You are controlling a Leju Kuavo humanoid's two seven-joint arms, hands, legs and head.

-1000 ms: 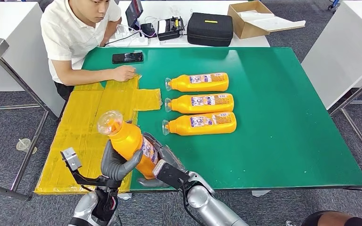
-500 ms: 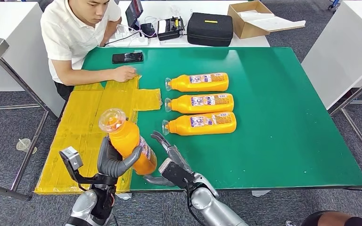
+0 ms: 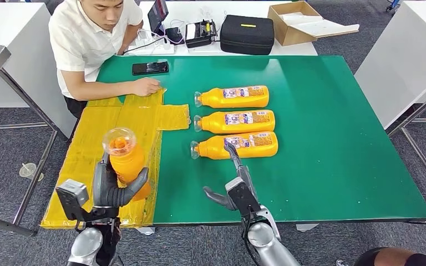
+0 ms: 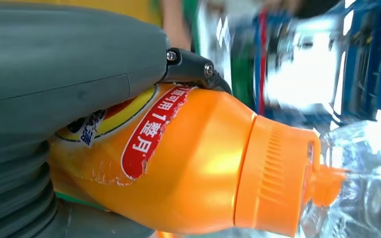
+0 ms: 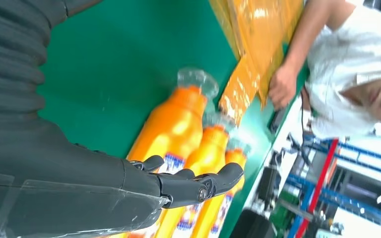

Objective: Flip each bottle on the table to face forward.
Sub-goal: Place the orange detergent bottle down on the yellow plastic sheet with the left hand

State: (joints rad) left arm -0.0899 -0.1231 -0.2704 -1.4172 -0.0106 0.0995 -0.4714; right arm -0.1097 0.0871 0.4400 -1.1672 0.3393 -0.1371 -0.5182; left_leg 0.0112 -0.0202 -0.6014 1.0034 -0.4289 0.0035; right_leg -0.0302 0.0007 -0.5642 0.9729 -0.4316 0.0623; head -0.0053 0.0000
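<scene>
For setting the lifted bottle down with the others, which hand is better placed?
Left, probably. The left hand already holds the orange bottle upright above the yellow sheet. The right hand is open and empty over the green table, just short of the three lying bottles.

From here my left hand (image 3: 113, 188) hides the lower body of the orange plastic bottle (image 3: 125, 160); behind it, the left wrist background is a blur.

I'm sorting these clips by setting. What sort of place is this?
Probably a lab or test room, not a home: a green table with identical orange bottles in a row, a person seated watching, and a black case with electronics on the table behind.
</scene>
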